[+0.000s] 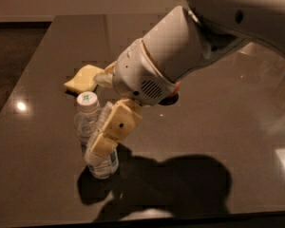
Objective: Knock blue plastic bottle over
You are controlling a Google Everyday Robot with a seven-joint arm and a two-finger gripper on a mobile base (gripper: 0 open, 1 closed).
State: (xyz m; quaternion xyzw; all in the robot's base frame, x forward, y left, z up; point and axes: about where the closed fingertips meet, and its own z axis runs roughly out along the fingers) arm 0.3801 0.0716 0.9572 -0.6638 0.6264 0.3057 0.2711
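Worktop (228, 127): dark, glossy, with light spots near the left edge and the right edge.

Blue plastic bottle (91, 134): stands in the front-left part of the worktop, closer to the front edge than to the back. It is upright on its base. White cap on top with a green mark, clear body, label band low down. I see its shadow pooled round the base on the front side.

Claw (100, 116): down at the bottle, at the end of the white arm (180, 46), which slopes in from the back-right corner. I read it as spread wide. One tan finger (111, 129) lies slantwise across the bottle's right side, touching it from the shoulder down to the label. The other finger shows only as a tan tip beside the wrist, towards the back and well apart from the first. The bottle is not gripped; contact is on one side only.

Yellow sponge (83, 80): lies flat behind the bottle, towards the left edge, just beside the claw's back finger. I cannot tell whether they touch.

Apple (176, 86): only a reddish sliver shows past the wrist housing, near the worktop's middle.
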